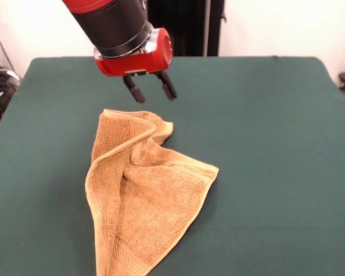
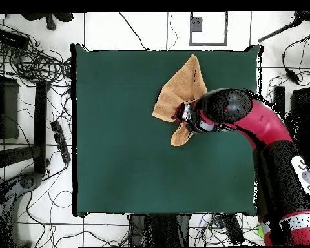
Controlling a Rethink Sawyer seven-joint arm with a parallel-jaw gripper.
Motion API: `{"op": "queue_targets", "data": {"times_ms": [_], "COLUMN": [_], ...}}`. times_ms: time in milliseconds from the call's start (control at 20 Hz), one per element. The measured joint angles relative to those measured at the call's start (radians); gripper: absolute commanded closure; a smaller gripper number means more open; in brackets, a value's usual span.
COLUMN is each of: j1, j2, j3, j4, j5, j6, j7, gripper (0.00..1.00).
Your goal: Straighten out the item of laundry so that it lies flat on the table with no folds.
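The orange-tan terry towel [image 1: 141,195] lies crumpled on the dark green table [image 1: 264,144], folded over itself with a raised ridge along its left side and a bunched far corner. My gripper [image 1: 150,90] hangs open and empty well above the towel's far part, not touching it. In the overhead view the towel [image 2: 180,87] lies near the table's [image 2: 119,142] upper right, and the arm's red and black wrist [image 2: 212,116] covers part of its lower end; the gripper's tips are hidden there.
The table's cloth spreads wide on all sides of the towel except toward the front view's near edge, where the towel reaches the picture's bottom. Cables and stands [image 2: 35,64] lie on the floor beyond the table's edges.
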Motion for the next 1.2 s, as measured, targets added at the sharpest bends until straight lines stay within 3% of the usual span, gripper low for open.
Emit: {"op": "queue_targets", "data": {"times_ms": [550, 1200], "j1": [-0.005, -0.014], "j2": [-0.001, 0.000], "j3": [0.042, 0.104], "j4": [0.011, 0.029], "j5": [0.056, 0.111], "j6": [-0.186, -0.245], "j7": [0.000, 0.000], "gripper": [0.00, 0.00]}}
